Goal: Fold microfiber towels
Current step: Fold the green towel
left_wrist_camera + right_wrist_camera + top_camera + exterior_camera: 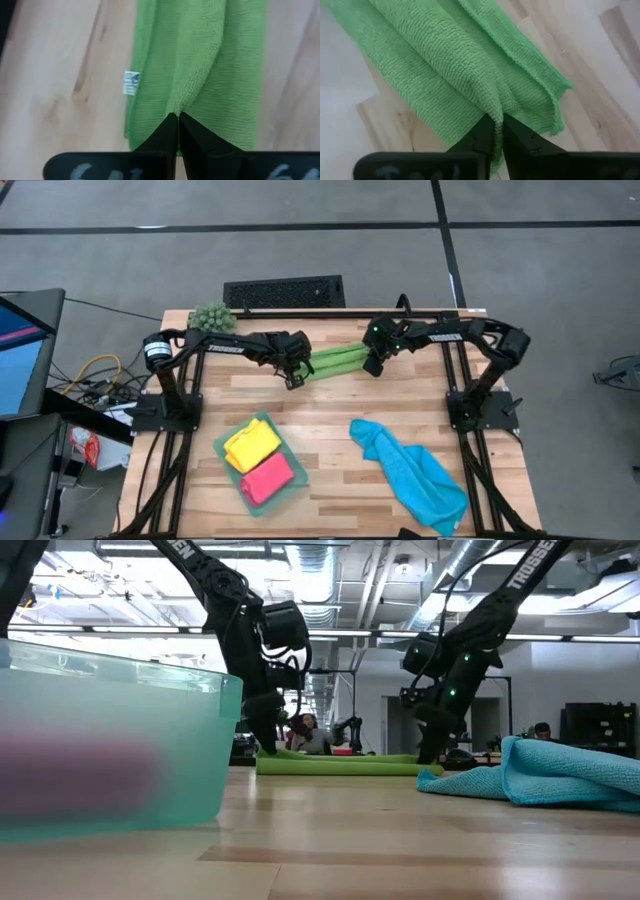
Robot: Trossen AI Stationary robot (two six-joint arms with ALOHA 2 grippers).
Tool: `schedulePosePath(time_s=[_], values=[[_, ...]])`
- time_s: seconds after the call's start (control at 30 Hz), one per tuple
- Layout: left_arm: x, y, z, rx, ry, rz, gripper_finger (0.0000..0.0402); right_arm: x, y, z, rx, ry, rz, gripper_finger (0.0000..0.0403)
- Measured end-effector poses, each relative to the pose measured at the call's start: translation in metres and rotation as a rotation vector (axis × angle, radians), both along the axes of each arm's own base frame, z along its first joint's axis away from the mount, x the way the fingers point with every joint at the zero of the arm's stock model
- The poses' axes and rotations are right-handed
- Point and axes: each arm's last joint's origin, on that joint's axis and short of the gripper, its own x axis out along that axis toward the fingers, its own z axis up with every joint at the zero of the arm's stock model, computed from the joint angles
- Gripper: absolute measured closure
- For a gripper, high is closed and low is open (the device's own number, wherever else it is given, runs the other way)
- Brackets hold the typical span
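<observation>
The leaf green towel [335, 362] lies as a long folded band on the far middle of the table, resting flat in the low view [340, 766]. My left gripper [296, 377] is shut on its left end and my right gripper [373, 365] on its right end. The yellow towel [251, 444] and the pink towel [267, 478] lie folded in the teal tray [222, 442] at the near left. The blue towel [410, 470] lies crumpled at the near right. My left gripper pinches the green towel's left end [176, 107] between its two fingers, which slant down from above and point along the band. A ridge of cloth runs away from the fingertips. The towel lies on the table, several layers deep. My right gripper pinches a pucker of cloth at the green towel's right end [496, 109] between its two fingers, slanting down from above. The cloth bunches into folds at the fingertips. The rest of the band lies on the table, its end corner [561, 90] flat on the wood.
A spiky green plant ball [212, 317] sits at the far left corner, and a black grille [283, 292] lies beyond the far edge. The tray's wall [110, 740] fills the low view's left. Bare wood [330, 415] shows in the table's middle.
</observation>
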Motion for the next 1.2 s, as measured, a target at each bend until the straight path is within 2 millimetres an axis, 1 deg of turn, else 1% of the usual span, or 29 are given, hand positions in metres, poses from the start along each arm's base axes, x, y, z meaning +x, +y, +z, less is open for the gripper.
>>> schedulePosePath(time_s=[0.1,0.2,0.3,0.43,0.6,0.73,0.87,0.93,1.0,1.1,1.2], values=[[-0.001,0.002,0.002,0.035,0.006,0.033,0.0391,0.000,0.000,0.000,-0.005,0.001,-0.004,0.0328],[-0.002,0.005,0.004,0.036,-0.014,0.055,0.0373,-0.001,-0.001,0.005,-0.019,-0.011,-0.009,0.0306],[-0.003,0.008,0.004,0.014,-0.022,0.072,0.0346,-0.004,-0.004,0.011,-0.029,-0.030,-0.028,0.0284],[-0.004,0.012,0.004,0.015,-0.032,0.091,0.0304,-0.009,-0.011,0.012,-0.025,-0.037,-0.074,0.0262],[-0.007,0.023,0.005,0.036,-0.050,0.172,0.0261,-0.015,-0.018,0.012,-0.013,-0.043,-0.130,0.0242],[-0.011,0.030,0.005,0.033,-0.052,0.200,0.0245,-0.019,-0.023,0.012,-0.005,-0.048,-0.168,0.0232],[-0.012,0.032,0.006,0.028,-0.057,0.218,0.0245,-0.021,-0.025,0.014,-0.003,-0.055,-0.180,0.0227],[-0.012,0.032,0.013,0.030,-0.085,0.228,0.0248,-0.021,-0.025,0.019,0.001,-0.084,-0.171,0.0227],[-0.011,0.032,0.028,0.027,-0.149,0.233,0.0252,-0.020,-0.023,0.027,0.021,-0.150,-0.132,0.0229],[-0.010,0.029,0.055,-0.008,-0.304,0.202,0.0262,-0.018,-0.022,0.041,0.030,-0.260,-0.080,0.0235],[-0.005,0.025,0.072,-0.037,-0.446,0.155,0.0279,-0.015,-0.021,0.044,0.010,-0.291,-0.069,0.0244]])
